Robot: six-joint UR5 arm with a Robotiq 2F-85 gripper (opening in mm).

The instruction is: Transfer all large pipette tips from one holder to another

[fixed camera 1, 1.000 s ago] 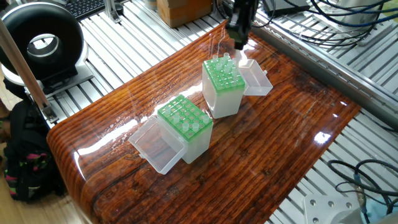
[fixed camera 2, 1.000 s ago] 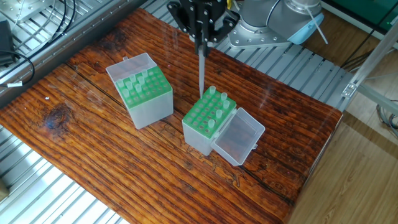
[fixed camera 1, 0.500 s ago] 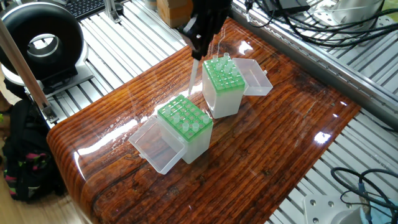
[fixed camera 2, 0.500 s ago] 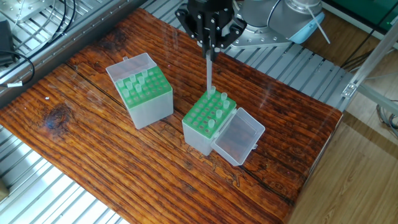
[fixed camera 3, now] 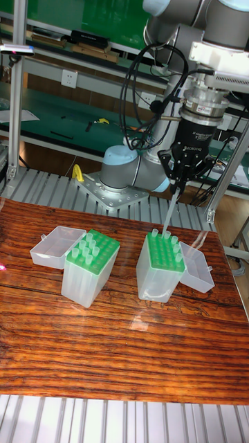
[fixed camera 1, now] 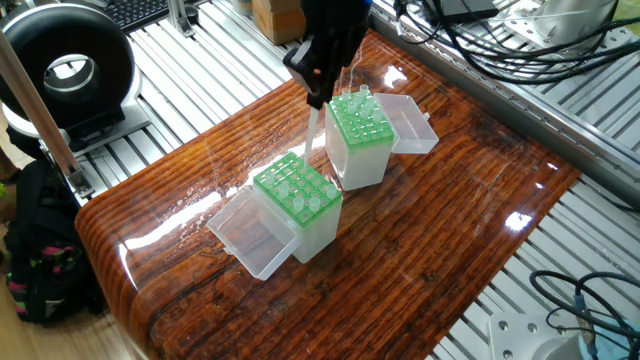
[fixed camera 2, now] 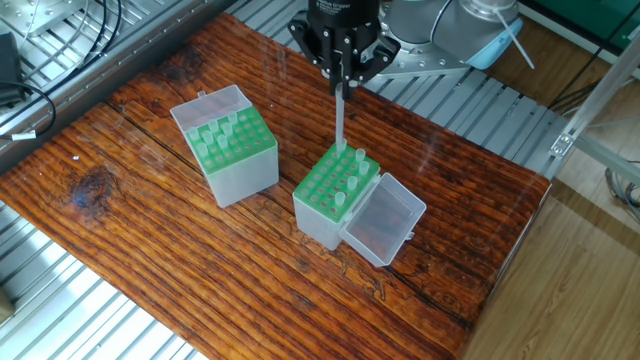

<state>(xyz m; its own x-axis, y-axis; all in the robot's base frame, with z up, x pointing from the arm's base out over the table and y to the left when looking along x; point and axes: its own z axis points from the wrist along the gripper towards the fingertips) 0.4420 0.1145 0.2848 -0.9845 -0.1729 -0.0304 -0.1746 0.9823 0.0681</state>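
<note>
Large pipette tip (fixed camera 2: 340, 122) pinched at top between fingers of hand (fixed camera 2: 343, 80), hanging upright, lower end just above green grid of open tip box (fixed camera 2: 337, 183). Few more tips (fixed camera 2: 350, 170) stand in that box, hinged clear lid (fixed camera 2: 383, 223) hanging open from its side. Second tip box (fixed camera 2: 232, 143), well apart on wooden worktop (fixed camera 2: 150, 260), holds many tips (fixed camera 3: 86, 248). Hand closed on tip, black fingers nearly together.
</note>
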